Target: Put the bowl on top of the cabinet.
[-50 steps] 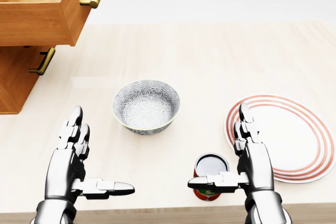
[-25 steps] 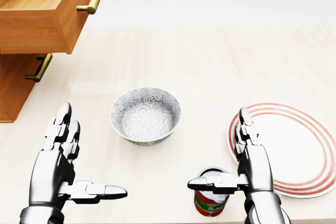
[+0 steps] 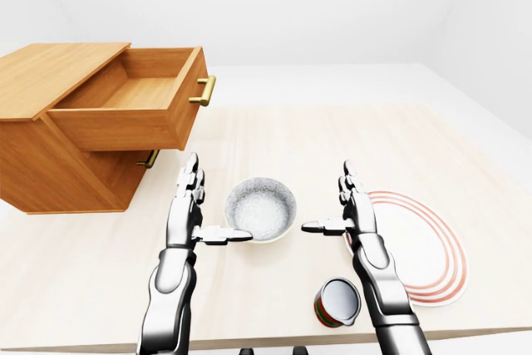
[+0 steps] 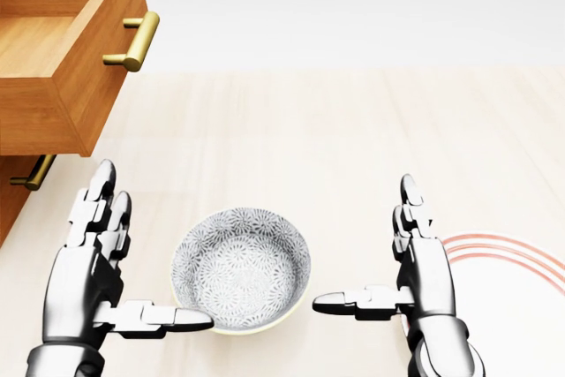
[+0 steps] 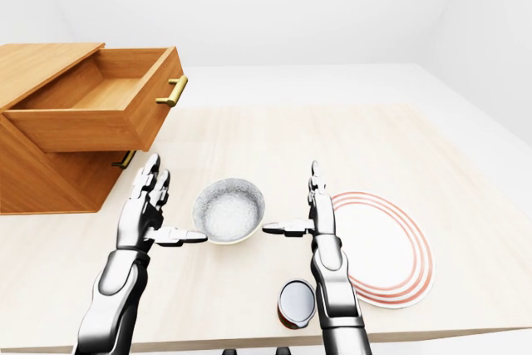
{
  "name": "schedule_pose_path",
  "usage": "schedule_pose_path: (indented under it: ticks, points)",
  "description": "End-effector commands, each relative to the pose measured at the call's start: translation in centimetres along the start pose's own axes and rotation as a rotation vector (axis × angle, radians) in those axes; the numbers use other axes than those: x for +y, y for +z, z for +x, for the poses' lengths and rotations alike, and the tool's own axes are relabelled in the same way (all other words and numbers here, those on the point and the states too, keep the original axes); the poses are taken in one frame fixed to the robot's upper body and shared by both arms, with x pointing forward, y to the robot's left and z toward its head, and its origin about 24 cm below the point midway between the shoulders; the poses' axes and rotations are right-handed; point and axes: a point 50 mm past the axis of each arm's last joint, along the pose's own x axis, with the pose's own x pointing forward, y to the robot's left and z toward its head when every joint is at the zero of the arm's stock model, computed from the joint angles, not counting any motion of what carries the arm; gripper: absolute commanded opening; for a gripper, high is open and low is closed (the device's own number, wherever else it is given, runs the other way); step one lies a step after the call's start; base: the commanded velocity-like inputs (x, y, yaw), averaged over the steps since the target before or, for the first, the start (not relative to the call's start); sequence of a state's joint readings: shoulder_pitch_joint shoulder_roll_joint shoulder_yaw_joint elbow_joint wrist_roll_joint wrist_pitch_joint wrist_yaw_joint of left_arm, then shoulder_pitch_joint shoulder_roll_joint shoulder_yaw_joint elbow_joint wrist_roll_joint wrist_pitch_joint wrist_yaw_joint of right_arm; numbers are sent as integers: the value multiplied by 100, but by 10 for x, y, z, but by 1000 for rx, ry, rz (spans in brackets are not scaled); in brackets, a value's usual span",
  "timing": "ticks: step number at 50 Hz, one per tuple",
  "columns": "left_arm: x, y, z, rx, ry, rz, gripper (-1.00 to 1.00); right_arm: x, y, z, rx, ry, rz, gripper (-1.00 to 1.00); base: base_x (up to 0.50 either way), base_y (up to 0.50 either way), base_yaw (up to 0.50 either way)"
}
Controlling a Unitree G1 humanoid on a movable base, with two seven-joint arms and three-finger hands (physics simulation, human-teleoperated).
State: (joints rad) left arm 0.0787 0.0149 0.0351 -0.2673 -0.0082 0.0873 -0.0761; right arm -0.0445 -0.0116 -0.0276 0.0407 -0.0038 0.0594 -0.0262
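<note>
A grey patterned bowl [image 4: 240, 269] stands upright on the pale table [image 4: 353, 130], low in the head view. My left hand [image 4: 152, 249] is open just left of it, and its thumb crosses the bowl's lower left rim. My right hand [image 4: 364, 245] is open to the bowl's right, with its thumb pointing at the bowl and a small gap between them. The wooden cabinet [image 3: 46, 68] stands at the left of the left-eye view. Its flat top is bare and its upper drawer [image 3: 133, 110] is pulled out.
A white plate with red rings [image 3: 420, 247] lies right of my right hand. A red and green can [image 3: 337, 303] stands near the table's bottom edge, just left of my right forearm. The drawer's brass handle [image 4: 132, 41] juts out above my left hand.
The whole head view has shifted downward, so the camera has moved. The bowl now lies between my two hands, and the can has dropped out of the head view.
</note>
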Motion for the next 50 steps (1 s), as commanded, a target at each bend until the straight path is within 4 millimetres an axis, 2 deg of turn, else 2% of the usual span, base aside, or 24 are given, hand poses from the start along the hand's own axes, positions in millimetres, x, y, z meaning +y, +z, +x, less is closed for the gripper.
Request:
schedule_pose_path:
  ticks: [1, 11, 22, 31, 37, 50]
  points:
    - [1, 2, -2, -8, 0, -5, 100, -1, -1, -1, -3, -13, -1, 100, 0, 0, 0]
    - [0, 1, -5, 1, 0, 45, 100, -1, -3, 0, -1, -15, 0, 100, 0, 0, 0]
    - [-16, 14, -20, -149, -13, 209, 100, 0, -6, 2, 4, -10, 1, 100, 0, 0, 0]
    - [-29, 2, -27, -106, -10, 319, 100, -1, -7, 3, 6, -11, 3, 100, 0, 0, 0]
    - [-30, -5, -32, -89, 21, 423, 100, -1, -7, 3, 8, -13, 4, 100, 0, 0, 0]
    - [-39, -11, -37, -100, 38, 548, 100, -1, -7, 4, 9, -12, 4, 100, 0, 0, 0]
